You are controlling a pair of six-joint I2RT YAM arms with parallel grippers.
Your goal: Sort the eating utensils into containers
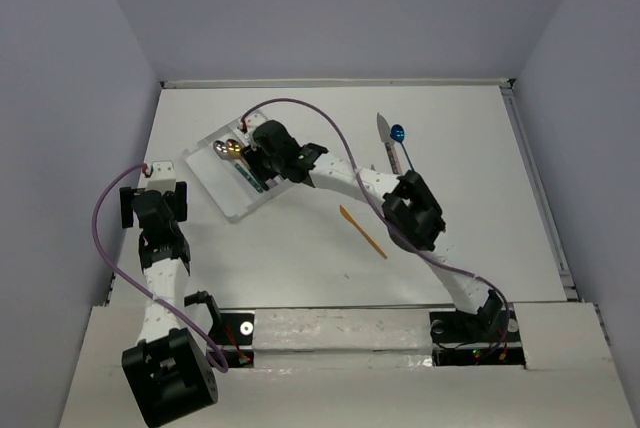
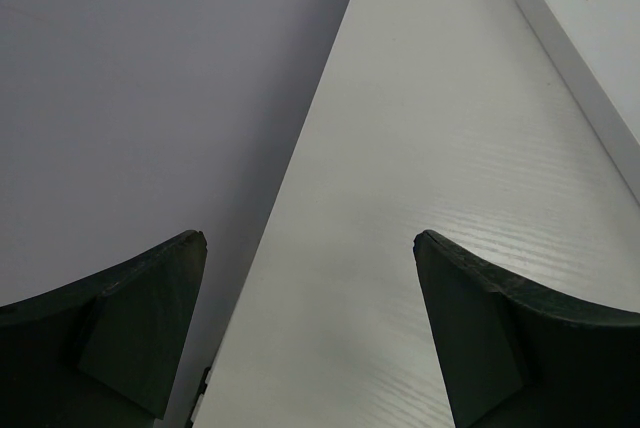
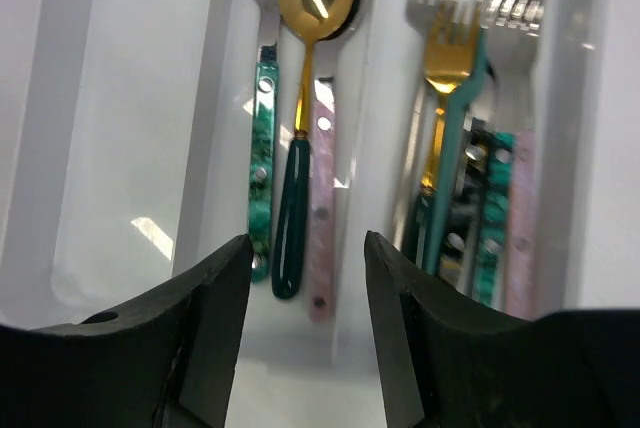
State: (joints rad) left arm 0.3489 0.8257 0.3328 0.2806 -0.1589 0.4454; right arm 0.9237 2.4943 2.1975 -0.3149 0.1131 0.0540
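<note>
The right gripper (image 3: 305,248) hung over the clear, shallow plastic tray with three long compartments (image 1: 213,186), its jaws parted and grasping nothing. Under the gap lay the gold-bowled spoon with a dark green handle (image 3: 298,138), settled in the middle compartment between a teal marbled handle (image 3: 262,158) and a pink handle (image 3: 320,218). Forks, among them a gold fork with a dark green handle (image 3: 448,68), filled the compartment at 3 o'clock in the wrist view; the one at 9 o'clock looked bare. The left gripper (image 2: 310,238) was likewise spread wide and empty, at 9 o'clock of the tray.

Seen from above, three pieces lay outside. An all-orange utensil (image 1: 362,231), its kind too small to tell, was at 4 o'clock of the tray. A silver knife (image 1: 385,128) lay just beside a blue-bowled spoon (image 1: 398,133) at 3 o'clock.

The spoon seemed placed, so the sound move was a straight lift with jaws kept apart, lest a finger snag a handle or divider and drag the tray. The knife probably belonged in the bare compartment.
</note>
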